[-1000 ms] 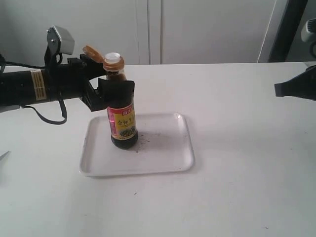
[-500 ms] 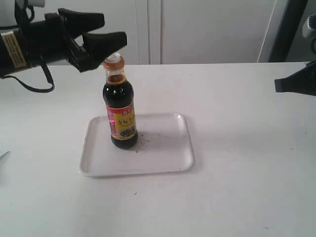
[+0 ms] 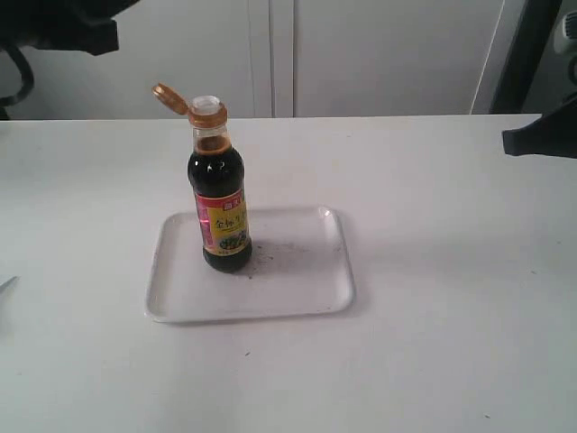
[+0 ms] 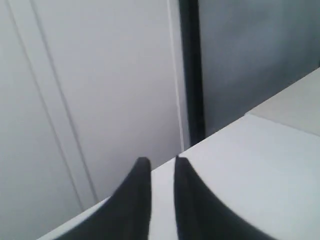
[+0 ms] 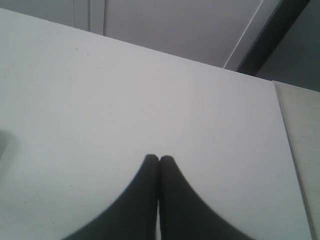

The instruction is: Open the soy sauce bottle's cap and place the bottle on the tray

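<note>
The soy sauce bottle (image 3: 220, 197) stands upright on the left part of the white tray (image 3: 297, 271), free of both grippers. Its orange-brown cap (image 3: 169, 96) is flipped back to the left off the white spout (image 3: 206, 104). My left gripper (image 4: 159, 161) is open with a narrow gap and nothing between its fingers; in the exterior view only a dark part of that arm (image 3: 63, 25) shows at the top left corner, well above and left of the bottle. My right gripper (image 5: 159, 158) is shut and empty, and it sits at the right edge (image 3: 539, 135), far from the tray.
The white table (image 3: 433, 234) runs wide around the tray. Pale cabinet doors (image 3: 361, 54) stand behind it, with a dark post (image 3: 518, 54) at the back right. A small grey object (image 3: 4, 284) pokes in at the left edge.
The left gripper let go of the bottle, rose and drew away up and left until almost out of view. The bottle stays on the tray. The right gripper barely moved.
</note>
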### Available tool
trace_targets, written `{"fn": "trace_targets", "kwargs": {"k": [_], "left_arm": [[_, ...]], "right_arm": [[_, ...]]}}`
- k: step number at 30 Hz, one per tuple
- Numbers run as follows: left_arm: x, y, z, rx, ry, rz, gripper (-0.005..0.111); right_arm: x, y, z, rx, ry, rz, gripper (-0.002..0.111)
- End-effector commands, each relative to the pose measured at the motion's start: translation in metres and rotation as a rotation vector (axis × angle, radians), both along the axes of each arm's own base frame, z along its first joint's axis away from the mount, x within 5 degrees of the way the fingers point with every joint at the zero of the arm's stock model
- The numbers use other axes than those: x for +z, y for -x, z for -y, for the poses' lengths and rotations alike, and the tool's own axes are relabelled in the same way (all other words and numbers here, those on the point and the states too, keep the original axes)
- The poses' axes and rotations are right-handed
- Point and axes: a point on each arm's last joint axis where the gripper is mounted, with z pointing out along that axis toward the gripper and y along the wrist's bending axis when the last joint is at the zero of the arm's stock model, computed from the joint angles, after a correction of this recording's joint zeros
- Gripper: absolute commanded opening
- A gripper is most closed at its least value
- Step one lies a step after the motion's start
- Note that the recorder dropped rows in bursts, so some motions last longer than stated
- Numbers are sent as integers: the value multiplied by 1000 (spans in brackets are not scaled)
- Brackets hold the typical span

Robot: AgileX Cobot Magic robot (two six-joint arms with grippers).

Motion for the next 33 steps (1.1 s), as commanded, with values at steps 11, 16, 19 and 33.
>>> {"fn": "trace_targets", "kwargs": {"k": [11, 16, 19, 33], "left_arm": [[7, 14, -99, 679, -509, 92, 0], [0, 15, -110, 764, -700, 107, 0], [-4, 16, -81, 439, -651, 172, 0], [-7, 30, -48, 71, -359, 78, 0]], "right_arm": [[-1, 4, -1, 27, 35, -131, 0], [-1, 4, -1, 26, 33, -130, 0], [-1, 4, -1, 26, 33, -130, 0], [-1, 4, -2, 20, 8, -131, 0]]}}
